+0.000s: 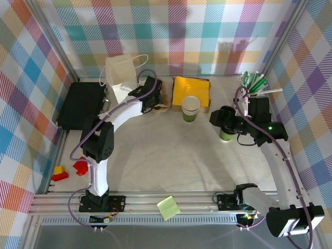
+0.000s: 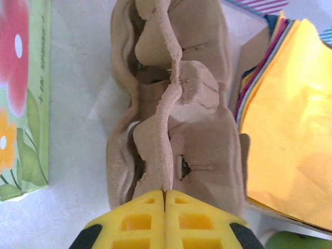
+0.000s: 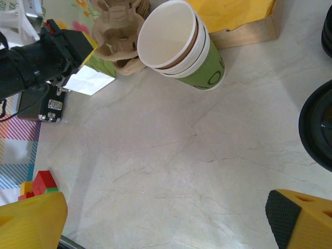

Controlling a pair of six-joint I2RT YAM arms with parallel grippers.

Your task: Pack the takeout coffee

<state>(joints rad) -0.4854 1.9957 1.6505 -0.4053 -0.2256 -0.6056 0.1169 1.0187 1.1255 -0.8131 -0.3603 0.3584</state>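
Observation:
The takeout coffee [image 1: 190, 109] is a white paper cup with a green band and a black lid, partly hidden under the right arm. A short stack of open, empty cups is at mid-table; in the right wrist view the stack [image 3: 181, 44] leans at the top. My left gripper [image 2: 165, 194] is shut on the thin centre ridge of a brown pulp cup carrier [image 2: 199, 140], which lies at the back [image 1: 162, 101] beside the paper bag [image 1: 122, 72]. My right gripper [image 3: 166, 223] is open above bare table, right of the cups [image 1: 213, 118].
Yellow napkins in a box [image 1: 191, 89] sit behind the cups. A pink cup of straws [image 1: 254, 82] is at the back right. Black lids [image 3: 317, 129] lie right of the right gripper. A black box [image 1: 83, 104] and red blocks [image 1: 67, 171] are on the left.

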